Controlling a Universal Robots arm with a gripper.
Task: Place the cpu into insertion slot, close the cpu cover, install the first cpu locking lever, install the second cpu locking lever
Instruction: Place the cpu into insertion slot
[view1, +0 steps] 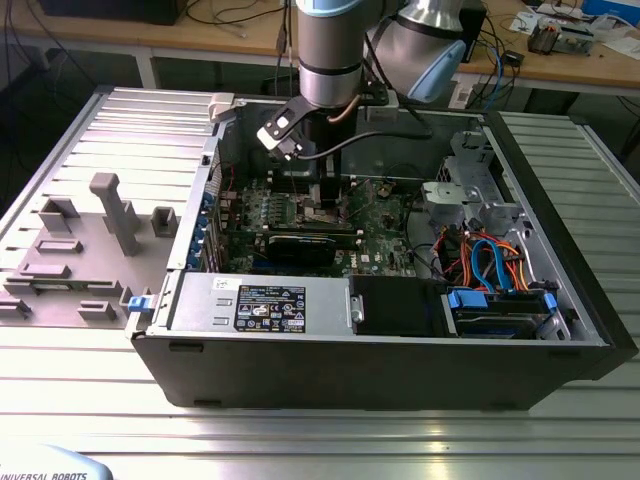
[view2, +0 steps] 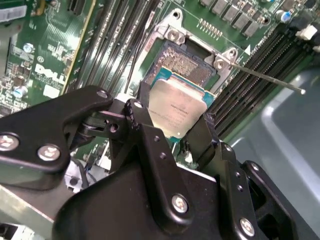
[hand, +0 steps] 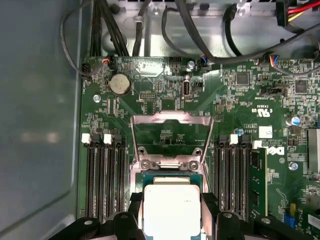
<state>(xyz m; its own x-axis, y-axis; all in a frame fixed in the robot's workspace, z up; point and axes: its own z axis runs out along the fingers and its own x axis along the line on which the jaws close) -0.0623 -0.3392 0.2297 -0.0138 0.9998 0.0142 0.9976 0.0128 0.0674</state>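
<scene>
My gripper (view2: 172, 115) is shut on the cpu (view2: 176, 111), a flat silver-grey square held by its two opposite edges between black fingers (view2: 141, 120). The chip sits low over the insertion slot (view2: 184, 64), covering its near part; the dark pin field beyond it stays exposed, and I cannot tell if the chip touches. In the first wrist view the cpu (hand: 171, 210) lies between the fingertips of the gripper (hand: 171, 200), and the cpu cover (hand: 170, 118) stands flipped open behind the insertion slot (hand: 170, 176). A thin locking lever (view2: 265, 78) sticks out sideways. In the exterior view the gripper (view1: 325, 200) reaches down into the case.
Black memory slots (hand: 105, 175) flank the socket on both sides. A long black graphics card (view1: 300, 245) lies in front of the socket, with the power supply (view1: 260, 300) nearer the case's front wall. Cable bundles (view1: 485, 260) fill the exterior view's right. A grey fixture block (view1: 115, 210) stands outside.
</scene>
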